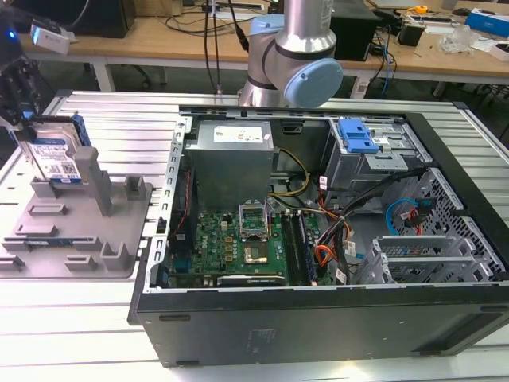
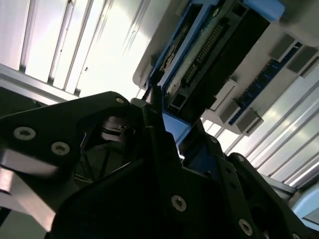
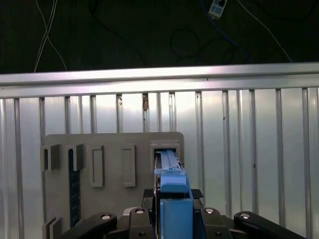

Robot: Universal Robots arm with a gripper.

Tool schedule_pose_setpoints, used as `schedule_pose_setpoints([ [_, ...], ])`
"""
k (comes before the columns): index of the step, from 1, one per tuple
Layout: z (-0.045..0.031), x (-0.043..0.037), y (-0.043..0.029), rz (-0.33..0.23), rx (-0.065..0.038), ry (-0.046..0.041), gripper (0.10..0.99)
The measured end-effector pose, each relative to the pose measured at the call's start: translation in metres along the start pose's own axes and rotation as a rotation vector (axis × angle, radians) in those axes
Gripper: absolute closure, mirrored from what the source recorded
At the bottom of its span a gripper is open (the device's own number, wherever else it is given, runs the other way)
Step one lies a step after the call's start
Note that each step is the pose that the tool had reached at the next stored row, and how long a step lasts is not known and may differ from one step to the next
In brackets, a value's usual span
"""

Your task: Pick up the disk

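The disk (image 1: 57, 153) stands on edge at the exterior view's far left, its silver-grey body and white-and-blue label facing the camera. My gripper (image 1: 24, 119) comes down from above and is shut on its upper edge. The disk's lower end is at a slot of the grey fixture (image 1: 87, 239); I cannot tell whether it still touches. In the first wrist view the disk's blue rail (image 3: 172, 191) runs between my gripper (image 3: 172, 216) fingers toward the fixture (image 3: 112, 164). The second wrist view shows the disk (image 2: 214, 55) from below, gripped by my gripper (image 2: 164, 124).
An open computer case (image 1: 318, 318) fills the middle and right of the slatted aluminium table (image 1: 119, 119). It holds a motherboard (image 1: 238, 247) and a blue drive-cage bracket (image 1: 355, 135). The arm's base (image 1: 294, 56) stands behind the case. Upright posts (image 1: 99, 183) rise from the fixture beside the disk.
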State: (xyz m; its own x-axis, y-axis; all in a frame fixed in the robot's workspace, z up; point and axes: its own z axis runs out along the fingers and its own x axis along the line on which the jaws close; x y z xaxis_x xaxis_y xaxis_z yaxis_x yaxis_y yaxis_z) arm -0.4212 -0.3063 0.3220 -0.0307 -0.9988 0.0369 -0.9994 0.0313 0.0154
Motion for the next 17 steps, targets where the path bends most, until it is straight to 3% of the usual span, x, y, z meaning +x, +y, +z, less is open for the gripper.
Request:
schedule_pose_setpoints([
  [7,-0.0465,0.0017,0.0007,0.0,0.0,0.0,0.718],
  [9,-0.068,0.0025,0.001,0.0,0.0,0.0001,0.718],
  [14,-0.0943,0.0035,0.0014,0.0,0.0,0.0,0.718],
  [17,-0.1167,0.0043,0.0017,0.0,0.0,0.0,0.718],
])
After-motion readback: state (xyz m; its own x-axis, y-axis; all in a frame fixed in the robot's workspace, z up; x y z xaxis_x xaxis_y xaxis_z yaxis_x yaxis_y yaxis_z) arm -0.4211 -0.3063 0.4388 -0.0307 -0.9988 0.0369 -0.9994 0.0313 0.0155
